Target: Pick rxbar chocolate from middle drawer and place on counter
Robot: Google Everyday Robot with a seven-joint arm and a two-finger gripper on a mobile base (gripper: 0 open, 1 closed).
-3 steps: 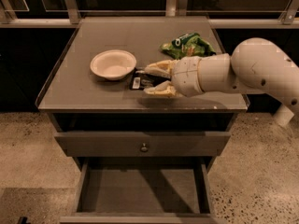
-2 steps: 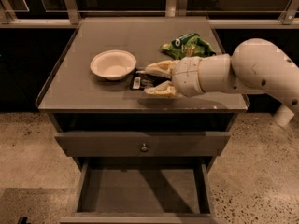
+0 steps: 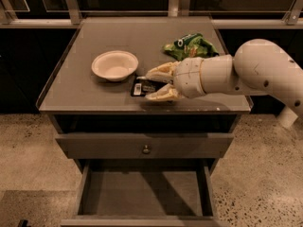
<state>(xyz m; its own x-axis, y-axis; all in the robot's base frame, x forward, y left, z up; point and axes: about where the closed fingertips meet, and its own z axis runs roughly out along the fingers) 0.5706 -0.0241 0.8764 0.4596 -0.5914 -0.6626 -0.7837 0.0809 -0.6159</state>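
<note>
Risk: we judge that the rxbar chocolate (image 3: 140, 87) may slide toward the front rim of the counter (image 3: 90, 91) and fall off.
Cause: a finger (image 3: 160, 72) may catch the wrapper when the arm draws back.
Second risk: a sideways move may push the white bowl (image 3: 115, 65).
Gripper (image 3: 147, 86): fingers are spread, one on each side of the bar, and we see no pinch.
Bar: it lies flat on the counter, just beside the bowl.
Arm: it reaches in from the right, low and nearly level, in front of the green snack bag (image 3: 189, 46).
Middle drawer (image 3: 142, 193): it stands pulled out below.

We see a dim, warm scene lit from above; the gripper (image 3: 148, 85), low over the counter (image 3: 94, 37) near its front edge, casts a soft shadow there.
</note>
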